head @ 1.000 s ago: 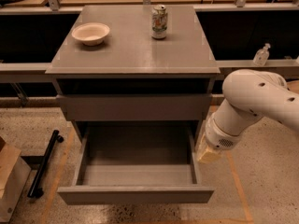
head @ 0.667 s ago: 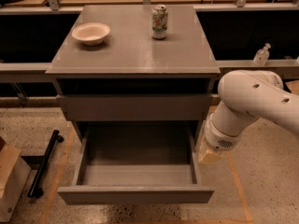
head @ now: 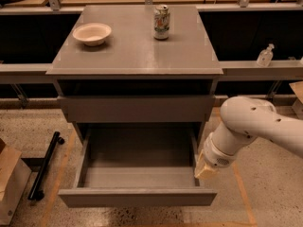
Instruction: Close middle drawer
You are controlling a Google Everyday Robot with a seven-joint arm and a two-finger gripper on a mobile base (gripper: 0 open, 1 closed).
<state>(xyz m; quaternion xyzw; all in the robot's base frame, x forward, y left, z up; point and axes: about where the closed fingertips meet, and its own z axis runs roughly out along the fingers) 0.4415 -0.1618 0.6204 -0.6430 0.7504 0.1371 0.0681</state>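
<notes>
The middle drawer (head: 137, 176) is a wide, shallow grey drawer. It stands pulled far out of the grey cabinet (head: 137, 56), and its box interior shows nothing in it. Its plain flat front (head: 137, 197) is nearest to me. The taller top drawer (head: 136, 109) above it is closed. The lowest drawer is hidden underneath. My gripper (head: 206, 167) hangs at the end of the white arm (head: 251, 126). It is just outside the open drawer's right side wall, near its front right corner.
A white bowl (head: 92, 33) and a drink can (head: 161, 21) stand on the cabinet top. A small bottle (head: 265, 56) is on the ledge at the right. A black bar (head: 45, 165) and a cardboard box (head: 9, 183) lie on the floor at the left.
The arm has dropped lower and a little to the left, bringing the gripper down beside the drawer's right wall. The drawer has not moved.
</notes>
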